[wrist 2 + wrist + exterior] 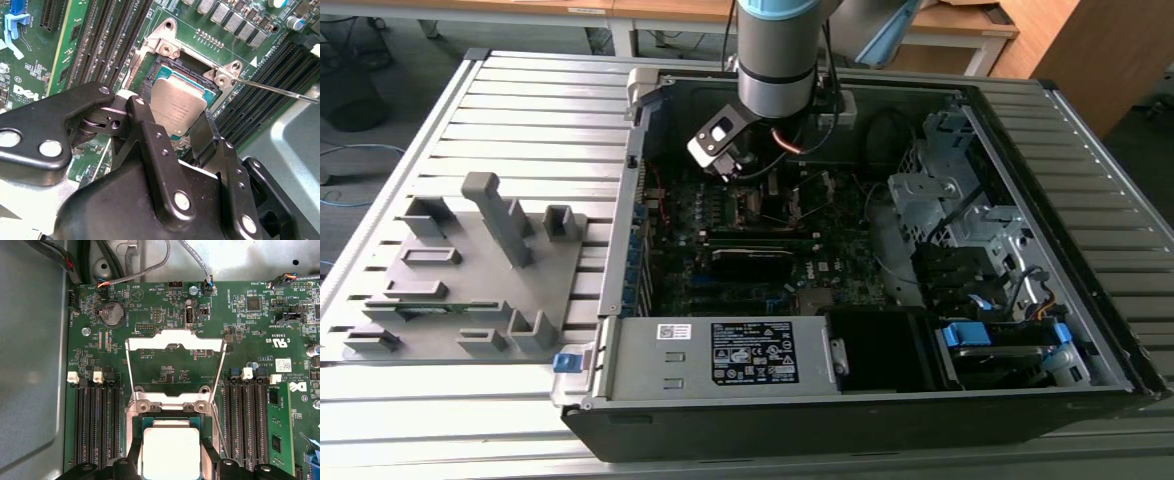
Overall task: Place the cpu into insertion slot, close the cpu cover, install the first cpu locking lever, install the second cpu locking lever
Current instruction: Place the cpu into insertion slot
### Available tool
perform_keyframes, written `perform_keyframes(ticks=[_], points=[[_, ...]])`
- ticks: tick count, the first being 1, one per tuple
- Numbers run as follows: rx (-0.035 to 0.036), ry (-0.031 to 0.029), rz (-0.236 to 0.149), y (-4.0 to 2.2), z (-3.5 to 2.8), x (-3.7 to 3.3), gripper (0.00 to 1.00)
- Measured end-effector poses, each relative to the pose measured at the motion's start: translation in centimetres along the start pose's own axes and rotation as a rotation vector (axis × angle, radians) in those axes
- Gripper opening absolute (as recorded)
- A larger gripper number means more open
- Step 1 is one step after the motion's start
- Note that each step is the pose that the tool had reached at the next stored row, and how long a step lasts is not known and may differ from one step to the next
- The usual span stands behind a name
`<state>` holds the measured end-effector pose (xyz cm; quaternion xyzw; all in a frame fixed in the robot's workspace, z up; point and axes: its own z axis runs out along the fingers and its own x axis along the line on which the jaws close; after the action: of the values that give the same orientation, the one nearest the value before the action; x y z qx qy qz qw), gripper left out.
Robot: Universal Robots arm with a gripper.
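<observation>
Open computer case (622, 250) on slatted table (520, 110); arm (781, 60) reaches down to green motherboard (165, 305) inside. Insertion slot (150, 82) holds cpu (177, 105), silvery top up, lying within socket rim. Cpu cover (175, 342) swung open, clear of slot, board visible through its window. Thin locking lever (275, 90) slants out beside slot. Gripper (172, 114) over cpu; fingers (150, 137) narrowed, one against each opposite edge, gripping cpu.

You see the open computer case (854, 425) from high above in the exterior view, both wrist views close over the same cpu (170, 452)
</observation>
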<state>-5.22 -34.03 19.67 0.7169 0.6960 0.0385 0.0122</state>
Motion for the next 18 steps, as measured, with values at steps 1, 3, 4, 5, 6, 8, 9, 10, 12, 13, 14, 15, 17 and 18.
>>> perform_keyframes(ticks=[1,3,4,5,6,8,9,10,12,13,14,15,17,18], points=[[-0.0001,-0.0001,0.000,-0.03,0.00,0.00,0.54],[-0.0010,0.0001,0.000,-0.11,0.01,0.00,0.54],[-0.0013,0.0002,-0.002,-0.11,0.02,0.00,0.54],[-0.0013,0.0004,-0.004,-0.12,0.03,0.00,0.54],[-0.0012,0.0006,-0.008,-0.12,0.03,-0.01,0.54],[-0.0010,0.0012,-0.015,-0.13,0.06,-0.02,0.54],[-0.0008,0.0016,-0.020,-0.13,0.08,-0.04,0.54],[-0.0005,0.0018,-0.025,-0.13,0.08,-0.06,0.54],[-0.0004,0.0021,-0.029,-0.13,0.09,-0.08,0.54],[-0.0004,0.0021,-0.029,-0.14,0.09,-0.09,0.54],[-0.0004,0.0020,-0.029,-0.15,0.10,-0.11,0.54],[-0.0003,0.0018,-0.029,-0.15,0.09,-0.16,0.54],[-0.0004,0.0018,-0.029,-0.15,0.11,-0.22,0.54],[-0.0005,0.0017,-0.029,-0.15,0.12,-0.23,0.54]])
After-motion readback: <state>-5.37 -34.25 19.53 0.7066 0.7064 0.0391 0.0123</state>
